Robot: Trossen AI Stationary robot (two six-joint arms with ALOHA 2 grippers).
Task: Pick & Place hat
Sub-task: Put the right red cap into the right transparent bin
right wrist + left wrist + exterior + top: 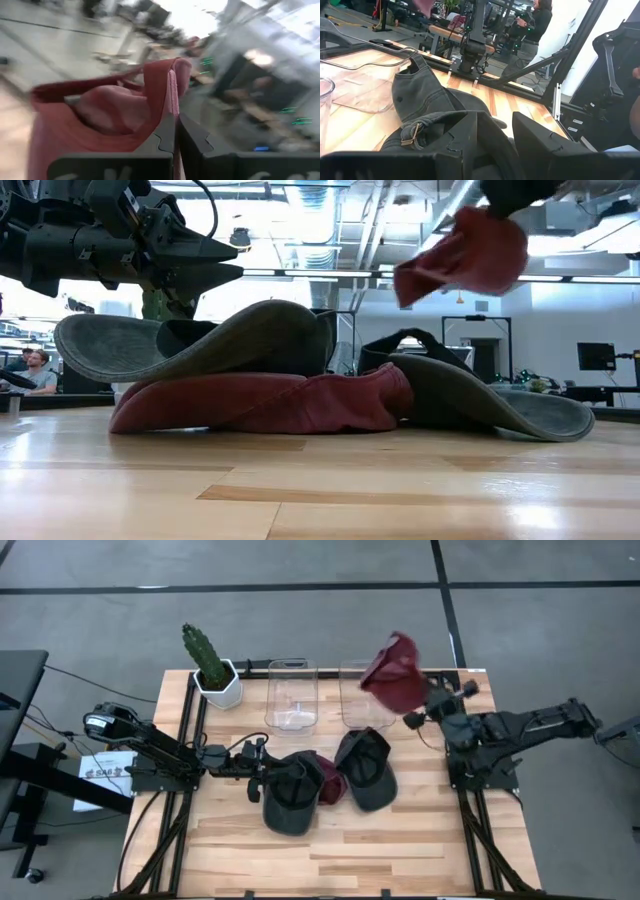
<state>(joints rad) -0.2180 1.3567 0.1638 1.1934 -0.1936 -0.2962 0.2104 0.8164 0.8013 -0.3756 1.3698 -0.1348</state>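
High view: right gripper [412, 718] pinches limp maroon cloth hat [394, 673]; left gripper [268, 772] fingers apart above dark hat [292, 795].

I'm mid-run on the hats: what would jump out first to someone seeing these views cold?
The red hat hanging in the air from the shut right gripper, above the right clear bin at the table's far edge. Then the pile mid-table: two dark hats with another red one between them, the left gripper at the left dark hat.

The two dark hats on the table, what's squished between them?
A red hat lies between the left dark hat and the right dark hat, partly tucked under both; the high view shows it.
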